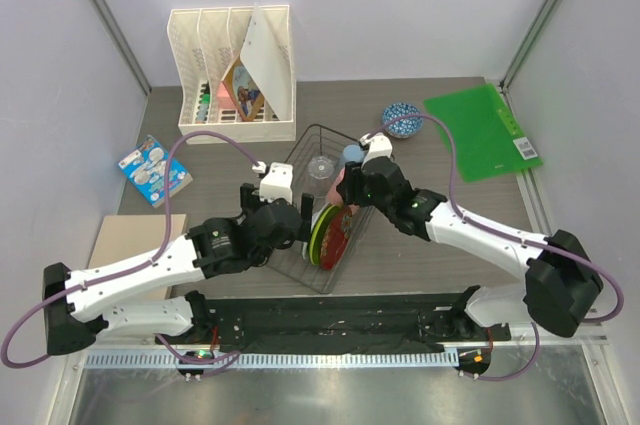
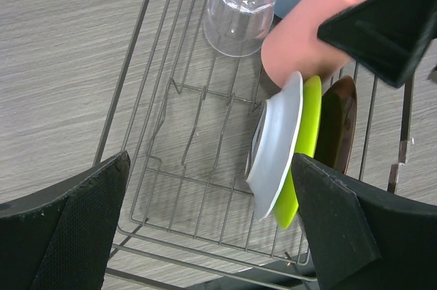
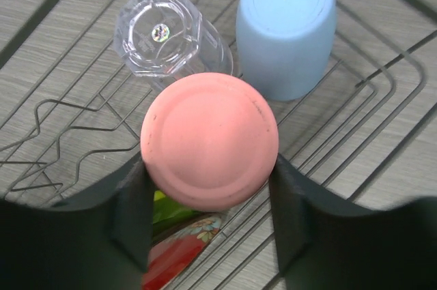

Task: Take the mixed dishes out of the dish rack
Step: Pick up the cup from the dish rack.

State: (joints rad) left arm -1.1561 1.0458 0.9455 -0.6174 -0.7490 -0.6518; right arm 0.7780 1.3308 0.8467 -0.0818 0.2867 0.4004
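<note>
Pink cup clamped in right hand.

The cup in my right pincer is matt plastic. The tumbler is glossy glass, the rack thin wire.

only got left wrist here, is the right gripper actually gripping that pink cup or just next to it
Observer: Gripping it; the right wrist view shows the right gripper with a finger against each side of the pink cup.
Operator: whats the blue bit behind it
Observer: A light blue cup, upside down in the dish rack beside the clear glass tumbler.
Operator: anything outside the rack
Observer: A small blue patterned bowl sits on the table near the green folder.
</note>
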